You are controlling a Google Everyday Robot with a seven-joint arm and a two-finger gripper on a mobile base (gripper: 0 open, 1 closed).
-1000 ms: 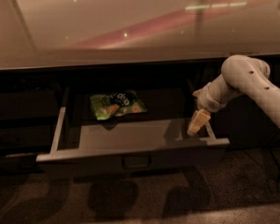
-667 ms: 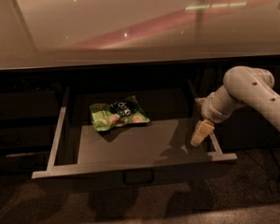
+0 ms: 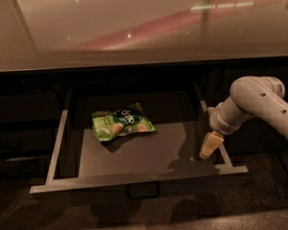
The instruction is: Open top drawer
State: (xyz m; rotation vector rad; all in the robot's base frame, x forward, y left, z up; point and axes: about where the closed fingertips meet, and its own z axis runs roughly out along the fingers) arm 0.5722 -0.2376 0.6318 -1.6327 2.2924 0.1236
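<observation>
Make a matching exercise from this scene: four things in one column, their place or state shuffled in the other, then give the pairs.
1. top drawer
2. green snack bag
3. gripper
4. countertop

A. glossy, above the drawer
B. at the drawer's side rail, on the picture's right
C. pulled out
D. lying on the drawer's floor

Pairs: 1-C, 2-D, 3-B, 4-A
</observation>
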